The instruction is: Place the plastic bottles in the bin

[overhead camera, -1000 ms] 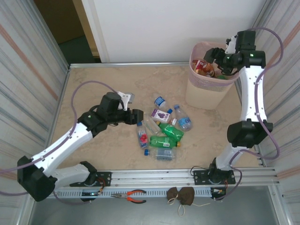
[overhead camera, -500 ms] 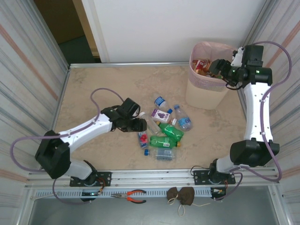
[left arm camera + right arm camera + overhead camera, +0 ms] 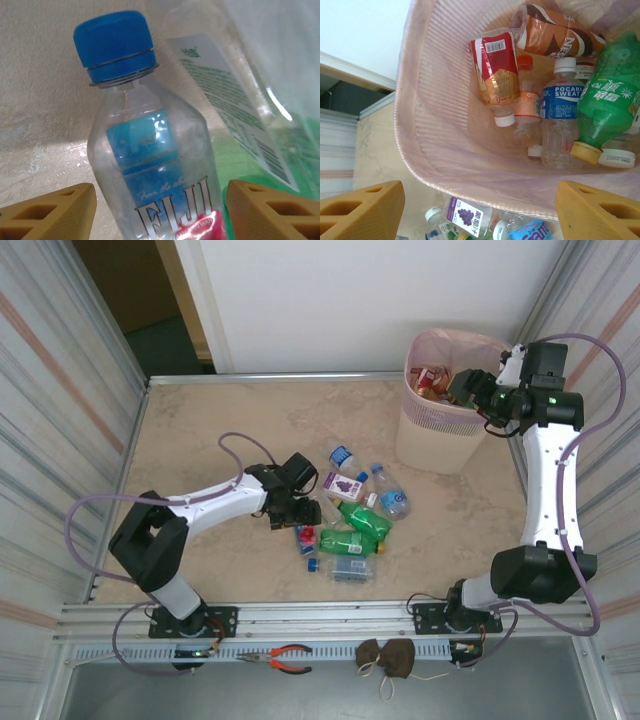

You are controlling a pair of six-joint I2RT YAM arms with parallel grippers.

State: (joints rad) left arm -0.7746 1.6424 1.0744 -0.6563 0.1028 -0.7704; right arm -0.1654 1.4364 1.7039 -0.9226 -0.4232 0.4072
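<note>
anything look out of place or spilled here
Nothing spilled. Orange-handled pliers and a brown cloth bundle lie on the grey ledge below the arm bases, unrelated to the plastic bottles lying on the table.

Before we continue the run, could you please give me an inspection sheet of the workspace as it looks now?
Surface: beige marbled table, no spills seen.
Job's things: a cluster of plastic bottles lies mid-table; several more are inside the pink bin at the far right.
Clutter: orange-handled pliers and a brown pouch on the grey front ledge.
Grippers: left gripper open, fingers either side of a Fiji bottle; right gripper open above the bin, holding nothing.
Cables: purple cables loop beside both arms; none seen touching bottles.
Surroundings: ribbed side panels, white back wall, dark doorway far left.
</note>
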